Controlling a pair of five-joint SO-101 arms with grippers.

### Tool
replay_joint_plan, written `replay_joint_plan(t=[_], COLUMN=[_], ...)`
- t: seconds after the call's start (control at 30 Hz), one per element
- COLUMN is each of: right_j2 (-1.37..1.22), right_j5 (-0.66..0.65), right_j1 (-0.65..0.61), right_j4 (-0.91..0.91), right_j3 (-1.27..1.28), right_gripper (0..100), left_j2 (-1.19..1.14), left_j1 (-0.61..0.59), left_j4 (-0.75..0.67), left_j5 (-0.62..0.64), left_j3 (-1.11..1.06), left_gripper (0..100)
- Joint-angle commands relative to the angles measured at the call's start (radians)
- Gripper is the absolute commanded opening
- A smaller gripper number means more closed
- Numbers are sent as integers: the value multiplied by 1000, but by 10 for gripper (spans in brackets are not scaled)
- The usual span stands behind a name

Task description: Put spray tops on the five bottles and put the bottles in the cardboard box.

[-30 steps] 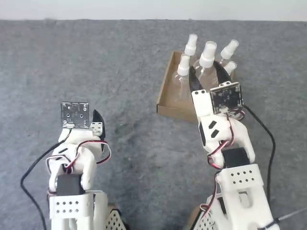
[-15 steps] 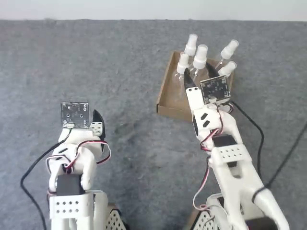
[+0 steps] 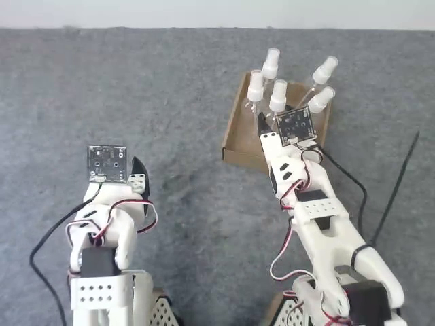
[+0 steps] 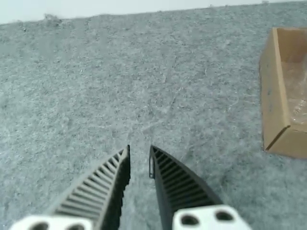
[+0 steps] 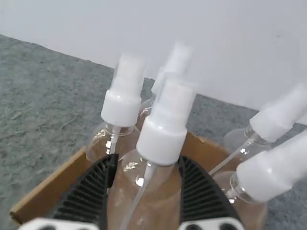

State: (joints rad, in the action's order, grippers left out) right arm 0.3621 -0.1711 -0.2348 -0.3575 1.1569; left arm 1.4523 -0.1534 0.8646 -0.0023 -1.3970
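Note:
A cardboard box (image 3: 234,129) lies at the far right of the grey felt. In it stand several clear bottles with white spray tops (image 3: 271,62) (image 3: 326,68). My right gripper (image 3: 273,121) reaches over the box's near wall and is shut on the middle bottle (image 3: 278,95), which stands among the others. In the right wrist view that bottle (image 5: 165,124) stands upright, with my right gripper (image 5: 144,187) closed on its body. My left gripper (image 4: 139,151) rests low at the near left, fingers nearly together with nothing between them. The left gripper (image 3: 138,173) is far from the box.
The box's near corner (image 4: 273,91) is off to one side of the left gripper. Other capped bottles (image 5: 122,100) (image 5: 278,117) crowd close around the held one. The box's brown wall (image 5: 53,191) lies just below the right fingers. Open grey felt spreads left of the box.
The right arm has lowered and shifted slightly left, carrying the held bottle down in among the others in the box. The left arm has not moved.

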Motion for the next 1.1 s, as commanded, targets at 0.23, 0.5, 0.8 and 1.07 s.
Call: replay_joint_plan(t=[0.23, 0.5, 0.8, 1.07], right_j2=[10, 5, 5, 12], right_j5=[-3, -8, -12, -15], right_j1=[4, -1, -4, -4], right_j4=[-36, -114, -113, -113], right_j3=[23, 71, 87, 100], right_gripper=[6, 6, 7, 7], left_j2=[23, 23, 23, 23], left_j1=[2, 3, 3, 3], left_j4=[-28, -28, -28, -29], left_j5=[2, 2, 2, 2], left_j3=[7, 5, 5, 5], left_gripper=[58, 58, 58, 58])
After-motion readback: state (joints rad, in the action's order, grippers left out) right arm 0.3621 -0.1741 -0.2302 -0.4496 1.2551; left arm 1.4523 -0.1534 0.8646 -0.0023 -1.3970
